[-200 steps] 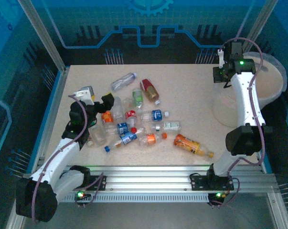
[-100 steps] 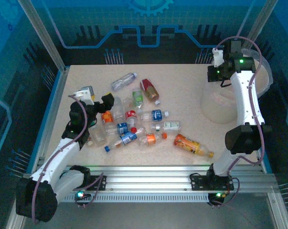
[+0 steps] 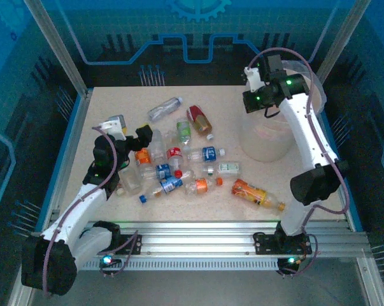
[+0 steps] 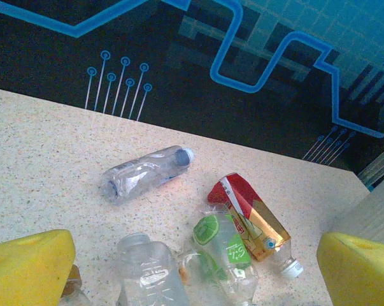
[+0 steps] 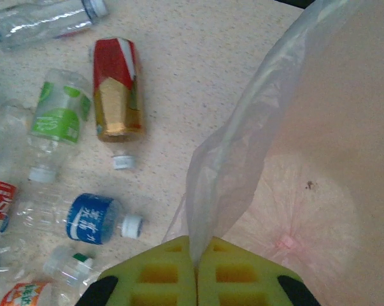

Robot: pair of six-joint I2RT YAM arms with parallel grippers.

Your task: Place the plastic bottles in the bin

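Bin: the whitish translucent bin [image 3: 267,141] stands upright on the right-rear part of the table [image 3: 109,105], just to the right of the bottle pile.
Liner: a thin bag liner [image 5: 239,153] rises from the bin's edge in a loose fold.
Right gripper: the right gripper [image 3: 251,102] sits at the bin's left-rear rim. Its fingers [image 5: 160,274] are pressed together with the liner's edge pinched between them. Whether the hard rim is caught too is probably not readable from here.
Plastic bottles: the plastic bottles [image 3: 179,162] lie scattered on the middle of the table, all outside the bin.
Far side of pile: a clear bottle [image 4: 144,175] lies alone. Nearer are a red-and-gold bottle [image 4: 249,217] and a green-label bottle [image 4: 220,245], which touch each other.
Nearest the bin: a blue-label bottle [image 5: 90,218] lies on its side, and an orange bottle [image 3: 256,195] lies apart toward the near edge.
Left gripper: the left gripper [image 3: 142,135] hangs over the pile's left edge with its yellow pads [image 4: 27,268] spread wide, grasping nothing.
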